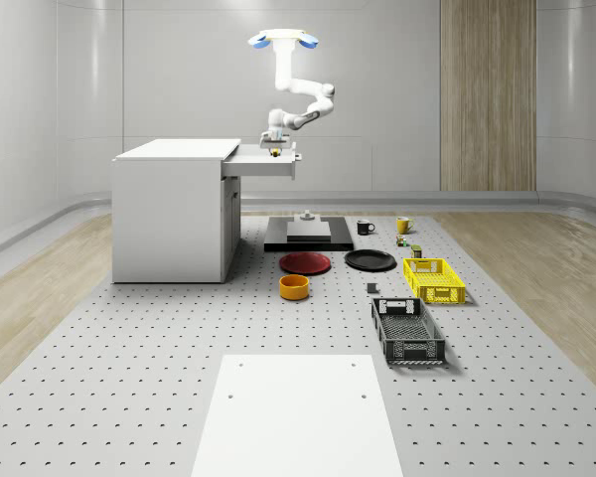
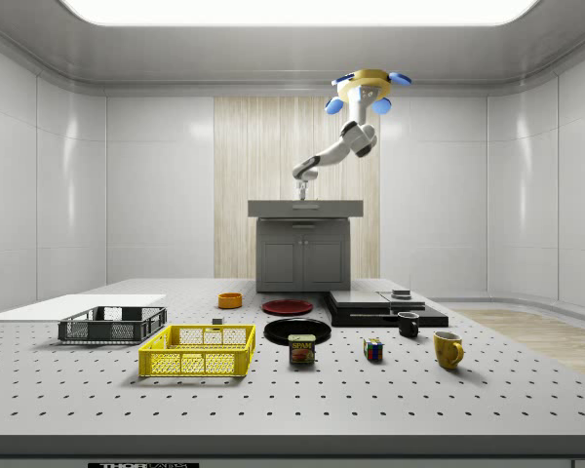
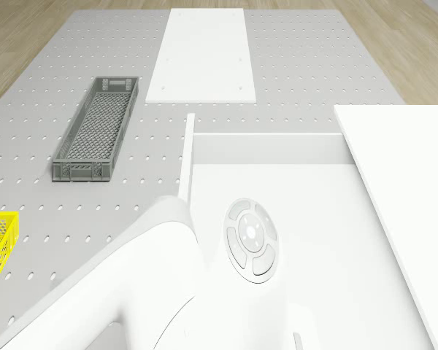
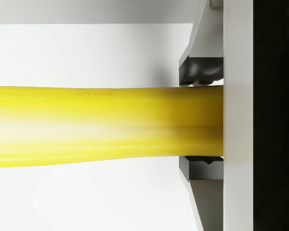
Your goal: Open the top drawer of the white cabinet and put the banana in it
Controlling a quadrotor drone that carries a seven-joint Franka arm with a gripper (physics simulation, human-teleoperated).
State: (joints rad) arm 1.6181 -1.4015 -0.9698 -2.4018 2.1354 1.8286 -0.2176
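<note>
The blue-rotored quadrotor drone (image 1: 282, 41) hovered high over the pulled-out top drawer (image 1: 266, 164) of the white box-shaped cabinet (image 1: 175, 211), to the right of the cabinet's flat top in the whole-scene view. Its white jointed arm (image 1: 303, 99) bent down so that the gripper (image 1: 275, 149) hung just above the open drawer, its dark fingers (image 4: 201, 72) closed on the long yellow banana (image 4: 96, 126), one on each side of it.

bright, even | ceiling panel glow | soft shadows | wrist view sharp
</note>
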